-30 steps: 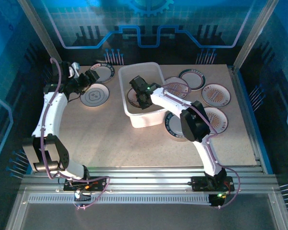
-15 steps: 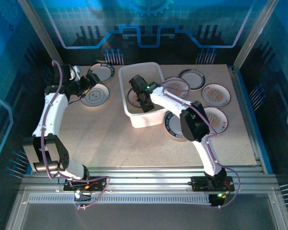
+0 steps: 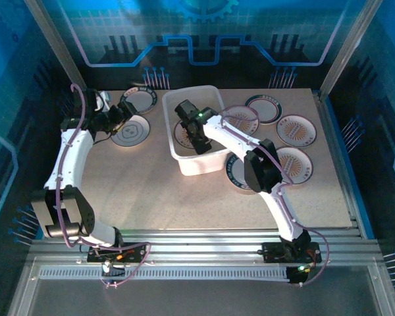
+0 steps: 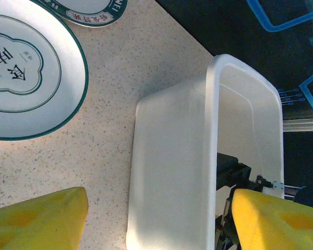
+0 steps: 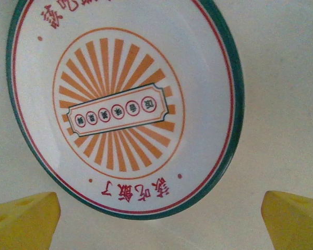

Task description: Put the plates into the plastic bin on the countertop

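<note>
The plastic bin [image 3: 201, 164] stands mid-countertop. One plate [image 5: 120, 104] with an orange radial centre and a green rim lies flat on the bin floor [image 5: 281, 78]. My right gripper [image 5: 159, 224] hovers just above it, open, its yellow fingers [image 5: 21, 219] apart from the plate. From above, the right gripper [image 3: 196, 139] is inside the bin. My left gripper [image 4: 156, 226] is open and holds nothing, with the bin wall [image 4: 172, 172] ahead of it. It hangs by a green-rimmed plate [image 4: 21, 78] left of the bin, with another plate [image 4: 94, 10] behind that one. In the top view the left gripper [image 3: 116, 115] sits over the near plate [image 3: 130, 131].
Several more plates lie to the right of the bin: [image 3: 263, 108], [image 3: 296, 130], [image 3: 296, 164], one partly under the right arm [image 3: 239, 174]. Metal rails and blue walls frame the countertop [image 3: 151, 191]. Bare countertop lies in front of the bin.
The right gripper has opened above the orange-centred plate on the bin floor. The left gripper has shifted slightly beside its plate.
</note>
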Controlling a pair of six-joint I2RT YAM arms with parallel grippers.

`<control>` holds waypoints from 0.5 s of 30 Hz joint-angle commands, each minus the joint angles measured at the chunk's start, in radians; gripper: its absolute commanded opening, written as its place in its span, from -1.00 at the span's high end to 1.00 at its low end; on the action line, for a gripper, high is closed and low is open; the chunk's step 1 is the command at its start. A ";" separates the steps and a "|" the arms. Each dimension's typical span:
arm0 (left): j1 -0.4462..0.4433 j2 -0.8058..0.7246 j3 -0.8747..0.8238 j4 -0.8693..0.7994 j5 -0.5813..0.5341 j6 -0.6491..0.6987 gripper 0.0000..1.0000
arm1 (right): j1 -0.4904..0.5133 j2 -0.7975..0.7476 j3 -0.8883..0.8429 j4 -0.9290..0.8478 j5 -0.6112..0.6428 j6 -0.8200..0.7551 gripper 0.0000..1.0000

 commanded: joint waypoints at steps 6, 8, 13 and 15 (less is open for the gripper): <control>0.012 -0.019 -0.006 -0.043 -0.035 0.024 -0.49 | 0.010 -0.092 0.008 0.059 0.121 -0.234 -0.99; 0.019 -0.015 -0.003 -0.059 -0.052 0.025 -0.49 | 0.011 -0.126 -0.009 0.097 0.124 -0.299 -0.99; 0.057 -0.018 -0.025 -0.101 -0.102 0.009 -0.49 | 0.011 -0.272 -0.162 0.320 0.059 -0.499 -0.99; 0.073 -0.021 -0.047 -0.107 -0.115 0.004 -0.50 | 0.013 -0.351 -0.266 0.461 0.047 -0.593 -0.99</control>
